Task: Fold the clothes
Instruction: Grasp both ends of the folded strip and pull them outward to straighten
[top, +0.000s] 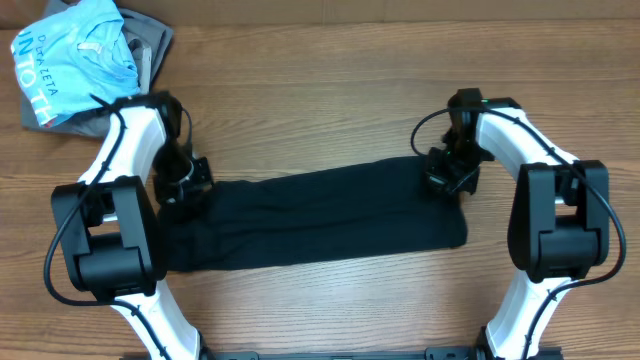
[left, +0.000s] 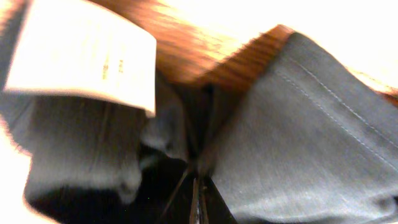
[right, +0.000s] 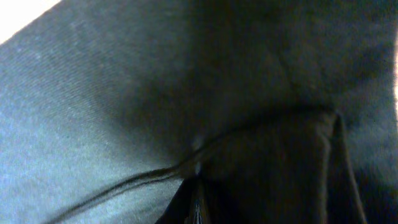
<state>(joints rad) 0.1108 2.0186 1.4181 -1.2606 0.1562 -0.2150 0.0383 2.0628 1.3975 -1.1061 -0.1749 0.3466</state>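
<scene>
The black cloth (top: 320, 220) lies flat on the table (top: 330, 80). The left gripper (top: 185, 185) pinches one end tight. The right gripper (top: 448, 175) pinches the other end tight.

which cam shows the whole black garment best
Overhead: the black garment lies spread as a long band, almost all of it visible. The left wrist view shows only bunched fabric, a white tag and some of the table; the right wrist, just dark cloth close up.

The garment (top: 320, 220) is matt, finely woven black cloth; the table (top: 330, 80) shows smooth wood grain; the white label (left: 81, 53) looks papery.
</scene>
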